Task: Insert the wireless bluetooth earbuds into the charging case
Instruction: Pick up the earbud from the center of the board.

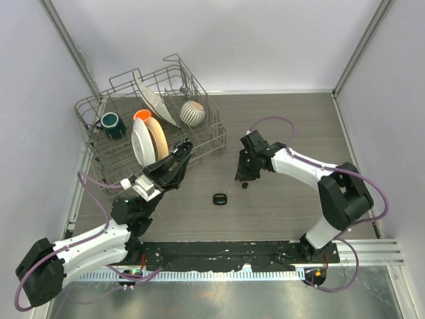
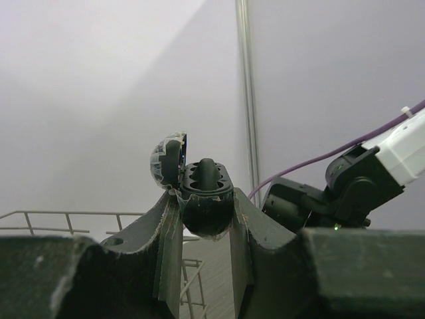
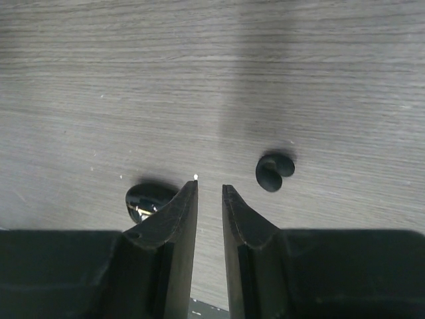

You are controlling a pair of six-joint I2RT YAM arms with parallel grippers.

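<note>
Left jaws pinch the charging case (image 2: 206, 199), lid up; can't tell if a bud's seated. Right jaws, narrow gap, empty, hover over the tabletop (image 3: 199, 66) w/ an earbud (image 3: 274, 171) just beside, so pickup & insertion are left, I reckon.

The charging case (image 2: 207, 185) stands open, lid tipped left, clamped in the left end effector (image 2: 206, 201). A black earbud and a larger glossy black object (image 3: 273, 171) lie apart on the bench (image 3: 199, 80).
</note>
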